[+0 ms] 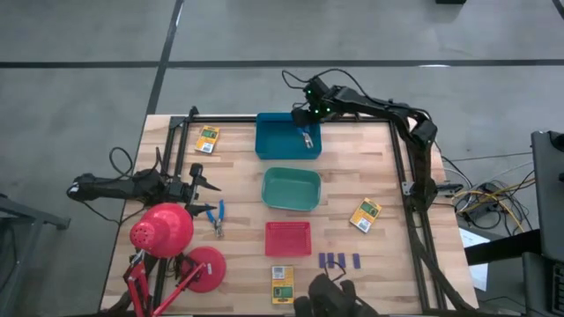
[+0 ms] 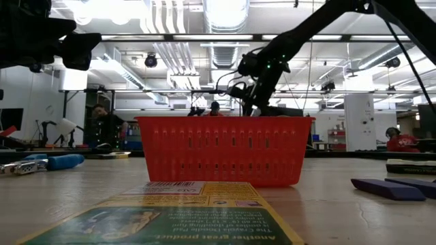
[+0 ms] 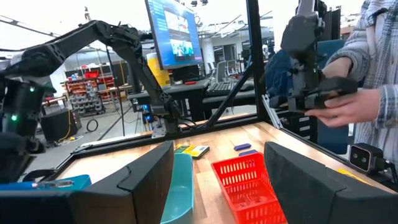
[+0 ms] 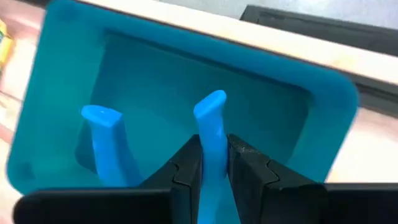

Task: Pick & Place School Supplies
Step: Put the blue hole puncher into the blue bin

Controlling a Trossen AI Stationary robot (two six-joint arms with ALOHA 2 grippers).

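Note:
My right gripper (image 1: pixel 308 121) (image 4: pixel 213 155) hangs over the blue tray (image 1: pixel 273 141) at the table's far edge, shut on a pair of blue-handled pliers (image 1: pixel 307 138). In the low view it shows behind the red tray (image 2: pixel 255 92). A second pair of pliers (image 1: pixel 218 219) lies flat on the table by the red lamp. My left gripper (image 1: pixel 208 184) (image 3: pixel 217 186) waits open near the left edge, touching nothing. Three yellow-and-green boxes lie flat: far left (image 1: pixel 208 139), right (image 1: pixel 366 214), near edge (image 1: pixel 282 283). Several dark blue blocks (image 1: pixel 339 260) lie near the red tray. My right gripper pinches one blue handle (image 4: pixel 211 124) of the pliers between its two fingers, coming from above and pointing down into the blue tray. The other handle (image 4: pixel 104 140) stands free beside the fingers. Whether the jaws touch the tray's floor is hidden by the gripper.
A green tray (image 1: pixel 291 189) and a red tray (image 1: pixel 288 239) sit in a row toward the near edge from the blue one. The red desk lamp (image 1: pixel 163 231) stands at the near left. A black frame (image 1: pixel 410 176) borders the table. A person's hands (image 3: pixel 348 102) hold a device beyond the table.

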